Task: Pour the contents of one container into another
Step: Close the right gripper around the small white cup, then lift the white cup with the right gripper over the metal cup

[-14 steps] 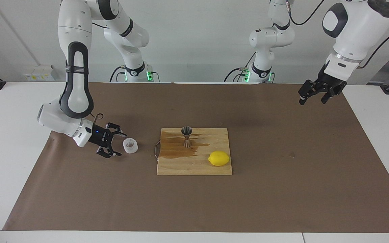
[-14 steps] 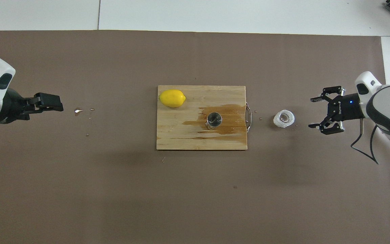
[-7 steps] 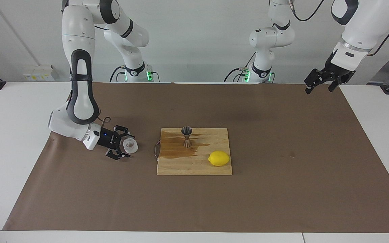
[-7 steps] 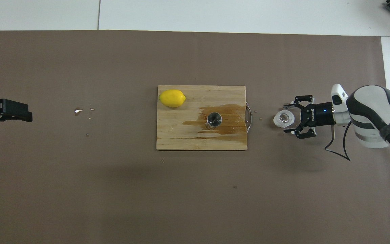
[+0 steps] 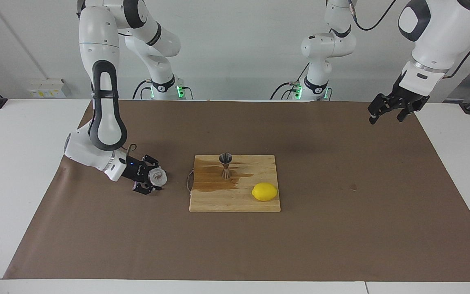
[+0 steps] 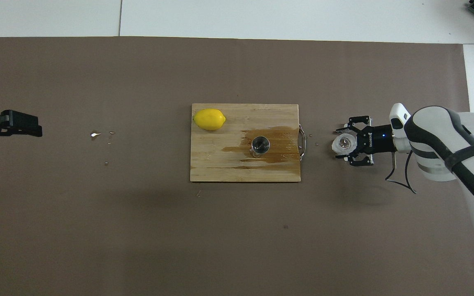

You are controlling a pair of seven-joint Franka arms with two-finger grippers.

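Observation:
The translucent ribbed plastic cup stands on the brown paper beside the cutting board, toward the right arm's end of the table. My right gripper lies low and level there, its fingers closing on the cup from both sides. The steel hourglass jigger stands upright on the wooden cutting board, in a wet stain. My left gripper hangs open and empty over the paper's edge at the left arm's end.
A yellow lemon lies on the board's corner farther from the robots. The board has a metal handle facing the cup. Small droplets dot the paper toward the left arm's end.
My right gripper slid forward until the cup sat between its fingers, then began to close on it. The left gripper rose and drew back toward its end of the table.

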